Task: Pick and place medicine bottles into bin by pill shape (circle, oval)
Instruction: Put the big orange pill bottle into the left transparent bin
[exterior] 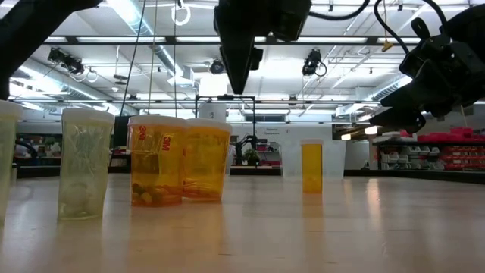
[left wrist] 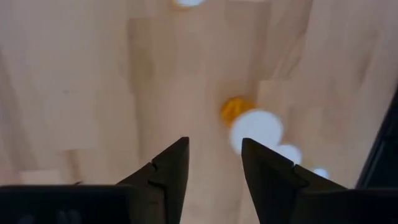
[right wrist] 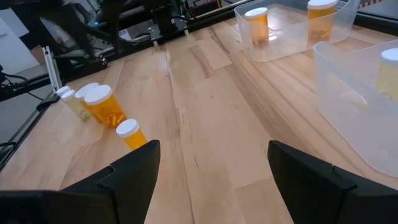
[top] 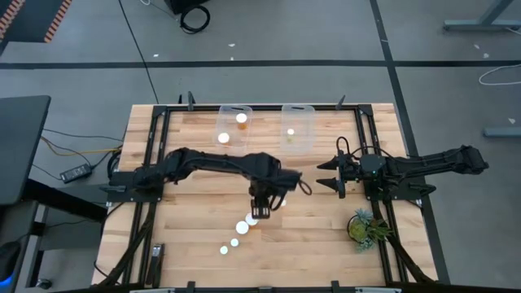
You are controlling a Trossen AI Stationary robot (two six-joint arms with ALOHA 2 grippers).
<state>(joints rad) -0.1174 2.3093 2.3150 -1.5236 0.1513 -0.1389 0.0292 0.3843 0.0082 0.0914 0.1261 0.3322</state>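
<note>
Orange bottles (top: 251,218) stand in a diagonal row on the desk (top: 326,236); your left pincer (top: 261,211) hangs released, holding nothing, above the row's upper end. Centre the nearest white cap (left wrist: 256,129) between the fingers before descending. Right pincer (top: 327,174) waits spread wide

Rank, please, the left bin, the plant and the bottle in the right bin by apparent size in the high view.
1. Left bin
2. Plant
3. Bottle in the right bin, a mere dot
</note>
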